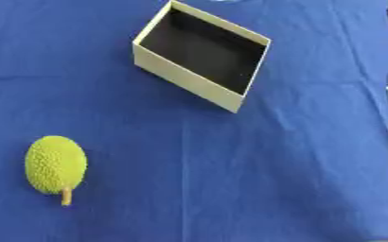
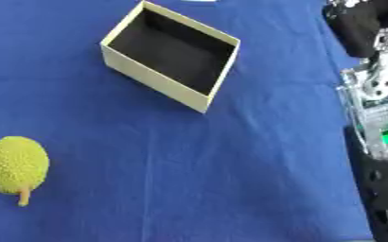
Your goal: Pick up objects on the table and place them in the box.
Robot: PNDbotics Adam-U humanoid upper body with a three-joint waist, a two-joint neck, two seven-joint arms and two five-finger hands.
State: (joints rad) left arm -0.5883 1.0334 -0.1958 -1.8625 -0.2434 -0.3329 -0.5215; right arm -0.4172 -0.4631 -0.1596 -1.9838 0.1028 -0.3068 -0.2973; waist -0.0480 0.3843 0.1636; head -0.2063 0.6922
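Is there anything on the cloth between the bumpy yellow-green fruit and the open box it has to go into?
Nothing visible. The fruit lies at the near left, the box stands open at the far centre, and only bare blue cloth lies between them. The box interior looks empty.

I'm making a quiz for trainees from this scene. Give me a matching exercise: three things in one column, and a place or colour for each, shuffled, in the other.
Things:
1. spiky fruit
2. box
3. robot arm

Descriptions:
A. cream outside, dark inside, at the far middle of the cloth
B. along the right edge, black and silver
C. yellow-green, near left, stem toward the viewer

Pairs: 1-C, 2-A, 3-B
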